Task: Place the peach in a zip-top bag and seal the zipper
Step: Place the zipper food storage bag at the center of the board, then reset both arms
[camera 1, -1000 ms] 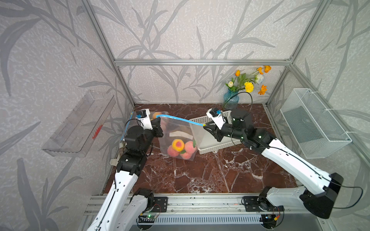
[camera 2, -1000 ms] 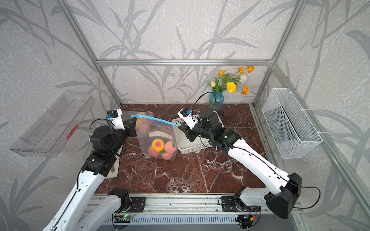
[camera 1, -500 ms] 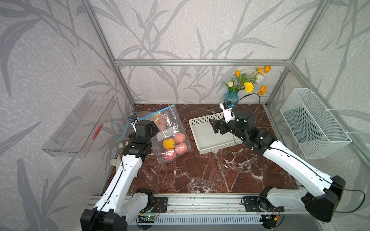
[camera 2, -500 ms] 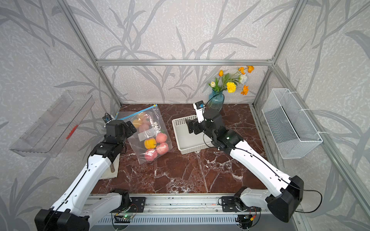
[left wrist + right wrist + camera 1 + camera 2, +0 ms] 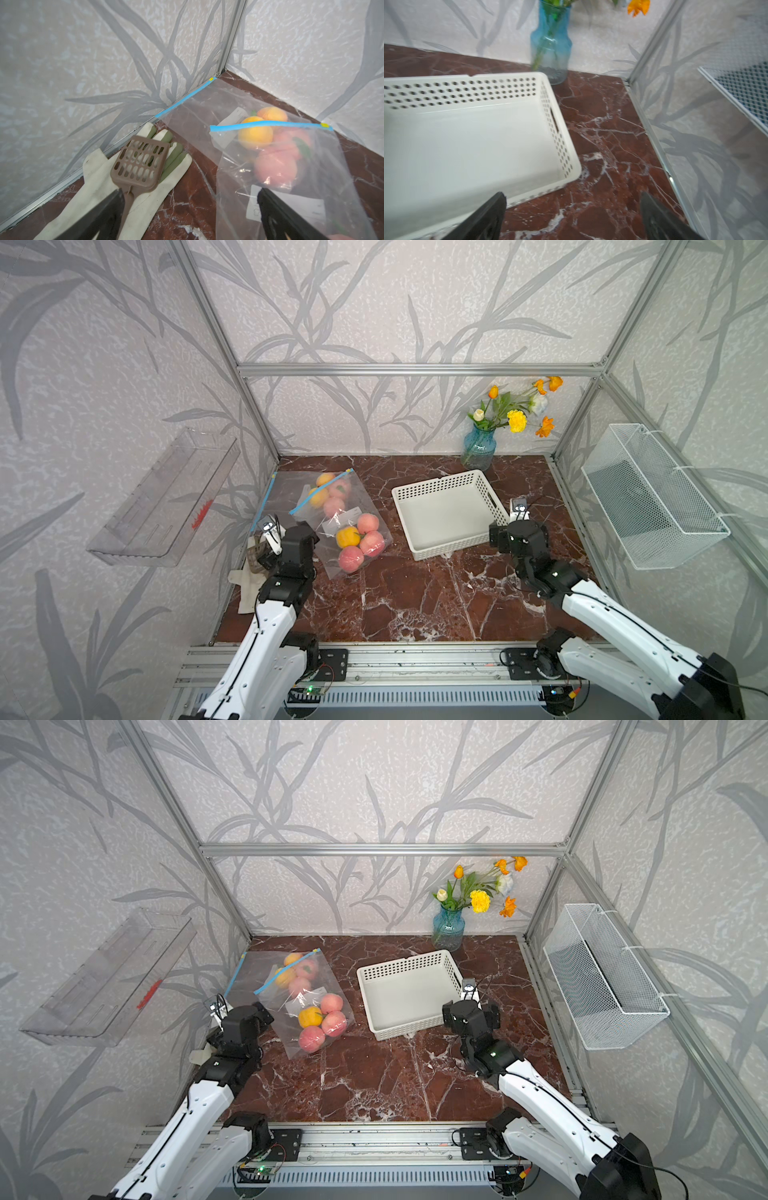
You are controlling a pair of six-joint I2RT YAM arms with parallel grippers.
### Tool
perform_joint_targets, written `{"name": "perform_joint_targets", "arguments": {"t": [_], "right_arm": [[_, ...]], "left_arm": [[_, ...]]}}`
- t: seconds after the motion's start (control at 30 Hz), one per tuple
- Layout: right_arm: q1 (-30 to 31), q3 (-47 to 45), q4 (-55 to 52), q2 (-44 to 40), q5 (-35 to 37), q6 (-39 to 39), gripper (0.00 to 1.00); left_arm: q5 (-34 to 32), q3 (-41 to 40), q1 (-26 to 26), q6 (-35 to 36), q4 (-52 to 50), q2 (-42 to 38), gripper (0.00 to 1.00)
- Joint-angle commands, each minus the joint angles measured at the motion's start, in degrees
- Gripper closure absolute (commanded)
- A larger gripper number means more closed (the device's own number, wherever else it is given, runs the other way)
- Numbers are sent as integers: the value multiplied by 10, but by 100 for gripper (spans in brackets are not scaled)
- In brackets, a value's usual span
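Both top views show the bag [image 5: 327,560] lying flat on the table [image 5: 415,597], left of centre, with the peaches [image 5: 348,559] inside and the zipper [image 5: 320,498] looking shut. Left fingers [image 5: 99,216] and right fingers [image 5: 483,218] gape empty. Best move, I judge: lift away clear of the plastic, then check the seal.

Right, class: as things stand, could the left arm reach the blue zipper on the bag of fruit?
Probably yes. The left gripper is open at the edge of the bag, and the zipper lies uncovered just ahead of it. The scoop and glove lie off to the other side.
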Motion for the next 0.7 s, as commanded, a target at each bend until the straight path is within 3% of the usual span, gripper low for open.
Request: {"name": "perform_joint_targets", "arguments": {"t": [0.0,0.17,0.33,0.5,0.67], "right_arm": [[-20,-61,114,-14,77,-26,1],[-79,-131,191,-10,41,-18,1],[-127,-167,248,-3,-23,-30,1],[-152,-180,299,35,-62,-26,1],[-161,-170,340,79,-132,-55,0]], "left_arm": [[-33,-52,3,36,140,-19,1],[-27,-74,3,103,178,23,1],[23,-100,3,163,288,97,0],[32,-94,5,188,352,173,0],[101,-87,10,234,399,224,0]]}}
